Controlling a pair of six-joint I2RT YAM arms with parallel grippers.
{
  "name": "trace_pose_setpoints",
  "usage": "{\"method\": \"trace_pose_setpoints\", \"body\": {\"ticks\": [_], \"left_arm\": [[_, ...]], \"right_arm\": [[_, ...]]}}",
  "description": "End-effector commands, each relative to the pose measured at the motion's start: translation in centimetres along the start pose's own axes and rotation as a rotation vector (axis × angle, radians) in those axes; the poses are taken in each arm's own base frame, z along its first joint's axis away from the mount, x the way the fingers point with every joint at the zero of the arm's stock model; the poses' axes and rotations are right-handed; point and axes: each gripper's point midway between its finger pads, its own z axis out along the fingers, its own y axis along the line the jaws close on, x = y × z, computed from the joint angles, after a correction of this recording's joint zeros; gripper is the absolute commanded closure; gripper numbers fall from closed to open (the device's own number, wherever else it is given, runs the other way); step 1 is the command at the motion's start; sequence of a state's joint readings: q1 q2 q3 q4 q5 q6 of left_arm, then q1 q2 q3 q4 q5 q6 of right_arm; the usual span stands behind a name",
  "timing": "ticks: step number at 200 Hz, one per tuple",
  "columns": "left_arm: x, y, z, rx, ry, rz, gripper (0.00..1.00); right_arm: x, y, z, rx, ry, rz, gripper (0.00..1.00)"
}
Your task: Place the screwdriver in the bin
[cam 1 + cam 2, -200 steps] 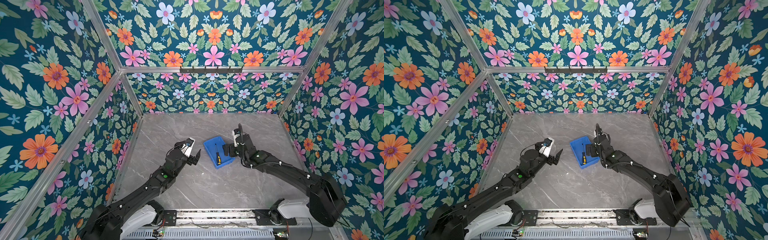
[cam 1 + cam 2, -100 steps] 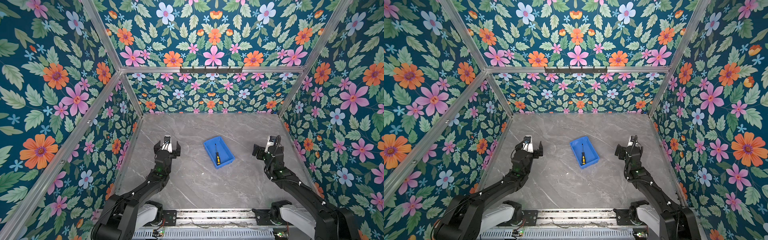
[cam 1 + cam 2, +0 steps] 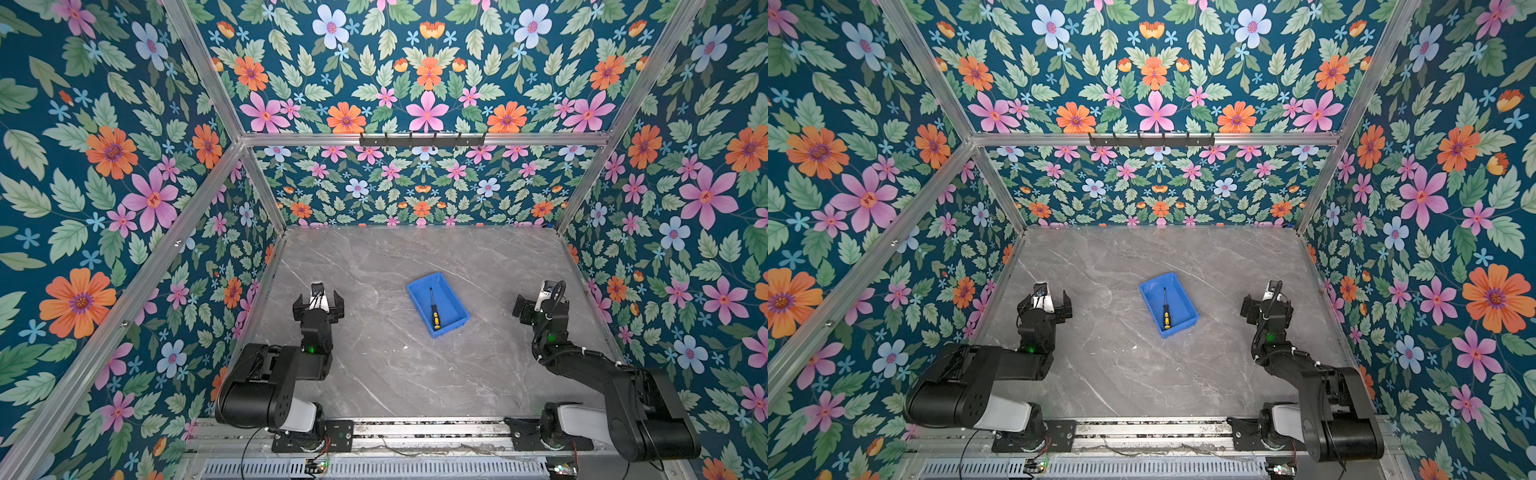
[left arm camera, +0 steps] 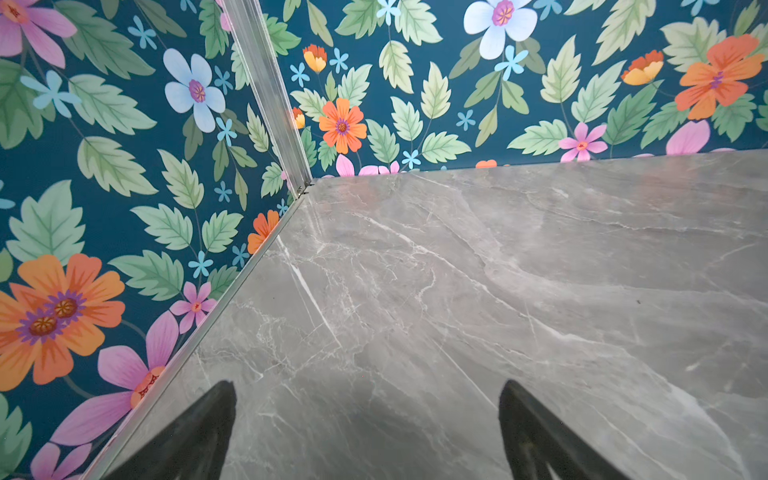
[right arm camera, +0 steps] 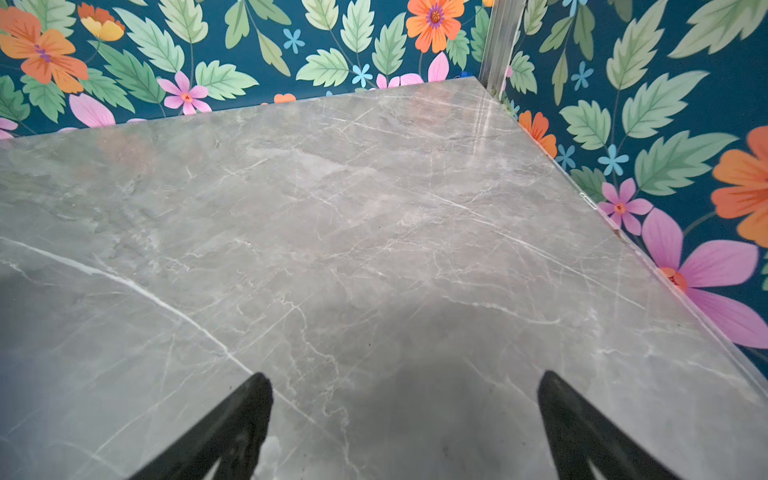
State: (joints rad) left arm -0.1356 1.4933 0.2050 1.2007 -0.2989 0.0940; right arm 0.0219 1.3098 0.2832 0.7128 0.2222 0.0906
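The blue bin (image 3: 452,305) (image 3: 1180,305) sits in the middle of the grey marble table. The screwdriver (image 3: 434,309) (image 3: 1165,309) lies flat inside it, yellow-and-black handle toward the front, free of both grippers. My left gripper (image 3: 318,300) (image 3: 1045,302) is open well to the left of the bin, near the left wall. Far to the bin's right, my right gripper (image 3: 540,304) (image 3: 1266,306) is open too. Both wrist views show only bare marble between the spread fingers of the left gripper (image 4: 369,386) and the right gripper (image 5: 404,377); bin and screwdriver are out of those views.
Floral walls with aluminium posts (image 3: 266,195) (image 3: 582,187) close in the table on three sides. A black hook rail (image 3: 422,139) hangs on the back wall. The arm bases sit on a metal rail (image 3: 415,432) along the front edge.
Both arms have drawn back from the bin toward the front corners, the right one from right at the bin. The screwdriver and bin have not moved.
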Motion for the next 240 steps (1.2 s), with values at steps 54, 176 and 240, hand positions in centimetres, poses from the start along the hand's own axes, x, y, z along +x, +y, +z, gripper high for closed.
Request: {"method": "trace_pose_setpoints", "body": {"ticks": [54, 176, 240], "left_arm": [[0.4, 0.0, 2.9, 0.066, 0.023, -0.112, 0.0], [-0.1, 0.4, 2.8, 0.062, -0.013, -0.114, 0.0], [-0.1, 0.4, 2.9, 0.06, -0.011, -0.114, 0.0]], "right_arm": [[-1.1, 2.6, 1.3, -0.136, -0.082, -0.045, 0.01], [-0.9, 2.3, 1.3, -0.129, -0.073, -0.041, 0.01], [-0.9, 2.4, 1.3, -0.131, -0.073, -0.041, 0.01]]}}
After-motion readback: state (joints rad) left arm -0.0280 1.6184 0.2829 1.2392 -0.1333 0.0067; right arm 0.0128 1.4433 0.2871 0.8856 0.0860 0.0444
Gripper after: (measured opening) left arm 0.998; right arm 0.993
